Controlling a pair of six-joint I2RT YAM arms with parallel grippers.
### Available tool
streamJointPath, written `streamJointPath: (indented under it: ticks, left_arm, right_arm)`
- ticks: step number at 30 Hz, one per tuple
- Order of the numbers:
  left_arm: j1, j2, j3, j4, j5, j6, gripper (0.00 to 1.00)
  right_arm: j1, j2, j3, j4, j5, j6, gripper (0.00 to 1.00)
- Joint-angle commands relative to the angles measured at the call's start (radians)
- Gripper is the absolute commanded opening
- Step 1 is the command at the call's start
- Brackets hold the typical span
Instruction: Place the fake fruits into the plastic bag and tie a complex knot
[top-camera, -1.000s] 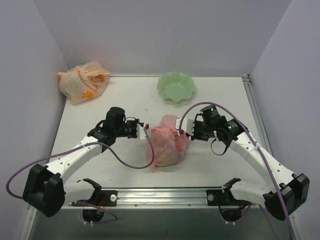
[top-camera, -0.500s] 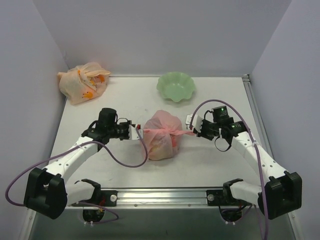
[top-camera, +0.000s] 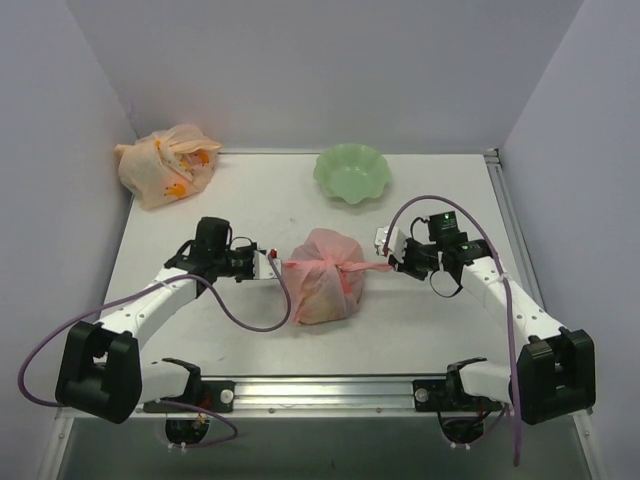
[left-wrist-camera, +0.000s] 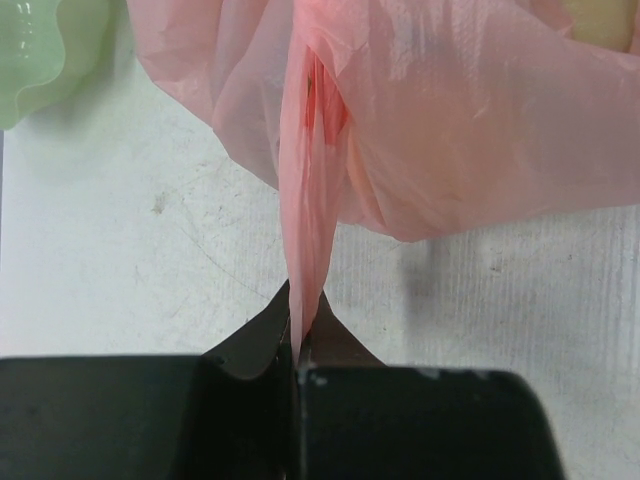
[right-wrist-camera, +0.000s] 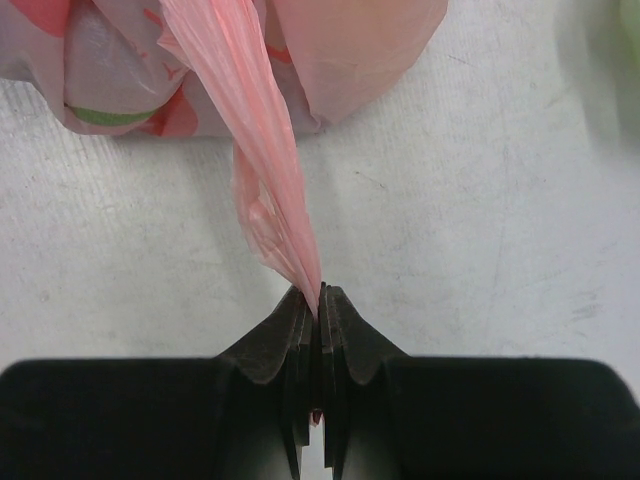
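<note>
The 2 arms reach inward, left gripper (top-camera: 275, 263) and right gripper (top-camera: 385, 265) each clamped on a handle of the plastic bag (top-camera: 325, 290), stretched taut.

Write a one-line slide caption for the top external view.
The left gripper and right gripper pinch the plastic bag, stretched taut between them.

Plastic bag (top-camera: 325, 290) blocks centre; gap toward green bowl (top-camera: 351, 173) passable.

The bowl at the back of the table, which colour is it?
The bowl is pale green, with a wavy rim. The top view shows it best.
</note>
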Motion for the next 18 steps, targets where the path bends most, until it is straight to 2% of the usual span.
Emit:
streamJointPath:
  ticks: [1,5,9,11,16,18]
  left_arm:
    - [0.103,0.014,0.043,-0.085,-0.183,0.026,0.0]
    - [0.106,-0.003,0.122,-0.097,-0.111,-0.098,0.0]
    - [0.097,-0.008,0.26,-0.172,-0.027,-0.207,0.0]
    - [0.077,-0.025,0.316,-0.181,0.004,-0.263,0.0]
    - [-0.002,-0.034,0.347,-0.192,-0.025,-0.287,0.0]
    - [-0.003,-0.022,0.327,-0.192,-0.079,-0.28,0.0]
  right_arm:
    - [-0.107,0.015,-0.019,-0.121,0.314,-0.02,0.0]
    - [-0.094,0.007,0.102,-0.179,0.234,0.11,0.0]
    - [-0.081,0.003,0.308,-0.25,0.09,0.259,0.0]
    - [-0.06,-0.003,0.356,-0.276,0.054,0.322,0.0]
    - [0.073,-0.005,0.381,-0.282,0.109,0.327,0.0]
    - [0.081,0.004,0.36,-0.279,0.14,0.298,0.0]
